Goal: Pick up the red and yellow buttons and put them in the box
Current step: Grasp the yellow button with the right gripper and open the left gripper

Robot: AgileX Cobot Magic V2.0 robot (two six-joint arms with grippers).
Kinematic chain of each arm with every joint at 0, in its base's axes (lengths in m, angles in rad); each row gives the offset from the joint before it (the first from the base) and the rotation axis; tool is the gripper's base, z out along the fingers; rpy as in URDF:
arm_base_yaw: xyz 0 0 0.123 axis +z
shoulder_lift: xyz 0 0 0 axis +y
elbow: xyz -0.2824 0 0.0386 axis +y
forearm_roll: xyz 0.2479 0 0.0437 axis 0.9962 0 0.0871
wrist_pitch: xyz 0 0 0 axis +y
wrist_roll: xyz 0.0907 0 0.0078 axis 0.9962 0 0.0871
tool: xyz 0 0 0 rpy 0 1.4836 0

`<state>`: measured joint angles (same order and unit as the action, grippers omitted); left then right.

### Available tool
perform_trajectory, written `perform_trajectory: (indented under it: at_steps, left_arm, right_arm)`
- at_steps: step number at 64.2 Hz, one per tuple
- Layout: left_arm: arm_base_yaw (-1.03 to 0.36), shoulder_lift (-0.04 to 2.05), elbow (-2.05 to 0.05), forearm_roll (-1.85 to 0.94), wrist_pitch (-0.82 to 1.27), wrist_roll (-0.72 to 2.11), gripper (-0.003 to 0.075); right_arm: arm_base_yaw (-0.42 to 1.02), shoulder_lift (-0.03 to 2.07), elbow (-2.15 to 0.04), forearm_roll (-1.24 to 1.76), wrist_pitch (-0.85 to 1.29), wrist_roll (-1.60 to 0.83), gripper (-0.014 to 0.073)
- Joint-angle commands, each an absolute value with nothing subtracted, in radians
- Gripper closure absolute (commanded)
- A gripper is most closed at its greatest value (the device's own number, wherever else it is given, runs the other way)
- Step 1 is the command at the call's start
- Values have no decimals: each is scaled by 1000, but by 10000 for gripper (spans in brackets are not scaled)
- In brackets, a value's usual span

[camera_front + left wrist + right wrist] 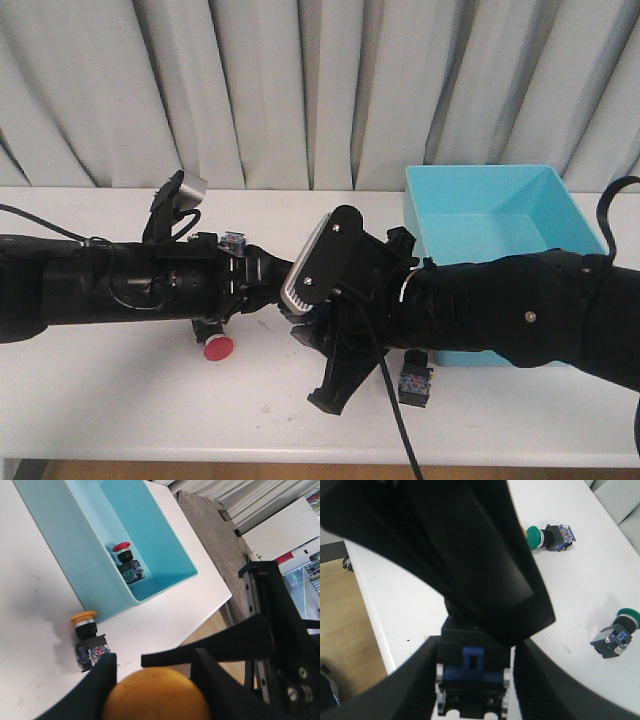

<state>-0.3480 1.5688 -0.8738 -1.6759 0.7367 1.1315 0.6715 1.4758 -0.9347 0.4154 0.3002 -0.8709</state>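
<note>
left wrist view: yellow button sits between left tool fingers.

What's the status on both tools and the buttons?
Left tool shut on yellow button. Right tool shut on black switch body. One red button in box. Both arms crossing mid-table.
</note>
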Motion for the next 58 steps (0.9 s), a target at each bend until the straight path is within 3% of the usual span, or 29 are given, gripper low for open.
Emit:
perform_trajectory:
  at_steps: [1, 14, 30, 37, 58]
  left_arm:
    - [-346, 1529, -900, -1737, 788, 1133, 563]
    - [-346, 1529, -900, -1737, 793, 1133, 532]
    - [-346, 1529, -900, -1736, 825, 1133, 255]
    - [-346, 1529, -900, -1732, 825, 1134, 181]
    - [-346, 1529, -900, -1661, 806, 1136, 176]
  right_arm:
    - [674, 1447, -967, 430, 256, -878, 347]
    - [674, 1447, -967, 430, 256, -878, 372]
    - [674, 1447, -967, 435, 256, -878, 368]
    - [674, 1447, -967, 454, 256, -878, 368]
    - [602, 1432, -967, 440, 347, -882, 366]
